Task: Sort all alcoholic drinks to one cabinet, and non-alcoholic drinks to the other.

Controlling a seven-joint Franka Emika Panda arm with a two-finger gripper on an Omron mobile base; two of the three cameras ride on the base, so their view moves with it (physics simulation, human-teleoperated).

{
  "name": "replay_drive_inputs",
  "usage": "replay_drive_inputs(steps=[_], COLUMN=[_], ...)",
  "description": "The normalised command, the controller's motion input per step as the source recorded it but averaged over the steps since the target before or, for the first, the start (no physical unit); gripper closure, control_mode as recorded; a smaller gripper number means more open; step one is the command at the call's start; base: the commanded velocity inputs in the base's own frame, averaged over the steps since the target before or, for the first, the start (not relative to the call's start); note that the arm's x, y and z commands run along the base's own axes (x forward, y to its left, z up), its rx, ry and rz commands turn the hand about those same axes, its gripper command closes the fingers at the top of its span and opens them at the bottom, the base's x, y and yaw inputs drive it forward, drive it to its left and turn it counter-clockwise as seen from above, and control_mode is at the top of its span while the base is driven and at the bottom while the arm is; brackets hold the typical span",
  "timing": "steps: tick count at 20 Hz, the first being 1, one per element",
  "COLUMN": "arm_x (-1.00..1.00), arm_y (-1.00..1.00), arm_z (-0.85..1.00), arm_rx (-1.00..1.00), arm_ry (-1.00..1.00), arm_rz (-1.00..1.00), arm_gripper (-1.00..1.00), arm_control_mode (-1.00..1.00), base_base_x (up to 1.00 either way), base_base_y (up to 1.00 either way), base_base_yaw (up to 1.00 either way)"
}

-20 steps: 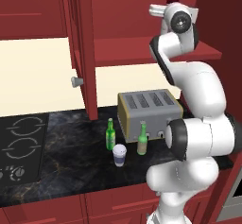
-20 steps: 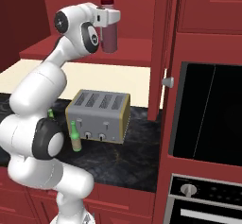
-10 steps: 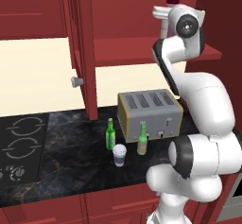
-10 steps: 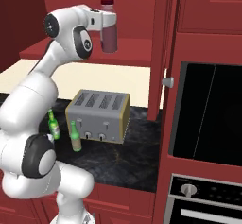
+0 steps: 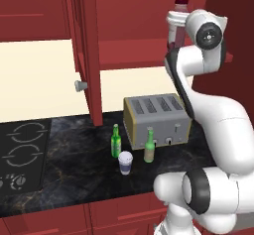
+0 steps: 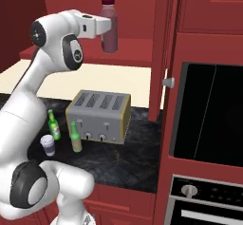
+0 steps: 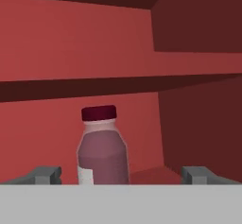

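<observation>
Hand view looks straight into the open upper cabinet, where the juice bottle point(image 7: 102, 147) stands upright on the cabinet shelf point(image 7: 151, 175), its maroon cap on and its white label toward the lower left. The pincer point(image 7: 120, 175) is spread as wide as it goes, its two grey fingertips point(image 7: 45, 175) well out to either side of the bottle and touching nothing; it has hold of nothing.

In the right base view the arm reaches up to the same shelf, the pincer point(image 6: 105, 24) level with the juice bottle point(image 6: 109, 27), which rests on the shelf on its own.

By the look of it, the step of placing one non-alcoholic drink in this cabinet is done and the hand has let go and is backing away from the bottle. Three drinks are left down on the table point(image 5: 69, 174), in front of the toaster point(image 5: 156, 120): the bright green bottle point(image 5: 115, 142), the olive bottle point(image 5: 149, 147) and the white lidded cup point(image 5: 125, 162), set close together with the cup nearest the table's front edge.

The next move calls for continuing to draw the hand straight back out of the cabinet without brushing the bottle, then coming down to the table. The cup belongs beside the juice; the two green bottles belong in the other cabinet. The drinks stand close, so any approach needs a clean line between neighbours.
</observation>
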Motion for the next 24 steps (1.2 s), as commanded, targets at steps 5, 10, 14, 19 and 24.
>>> replay_drive_inputs(steps=[5, 10, 14, 19, 24], arm_x=[-0.68, -0.73, -0.77, -0.76, -0.76], arm_y=[0.00, 0.00, 0.02, 0.11, 0.20], arm_z=[0.00, 0.00, -0.05, -0.16, -0.23], arm_rx=[0.01, 0.00, 0.01, 0.01, 0.00], arm_ry=[0.04, 0.06, 0.05, 0.04, 0.04], arm_rz=[0.00, 0.02, 0.05, 0.09, 0.13], arm_gripper=[-1.00, -1.00, -1.00, -1.00, -1.00], arm_control_mode=[-1.00, -1.00, -1.00, -1.00, -1.00], base_base_x=[0.00, 0.00, 0.00, 0.00, 0.00], base_base_y=[0.00, 0.00, 0.00, 0.00, 0.00], base_base_yaw=[0.00, 0.00, 0.00, 0.00, 0.00])
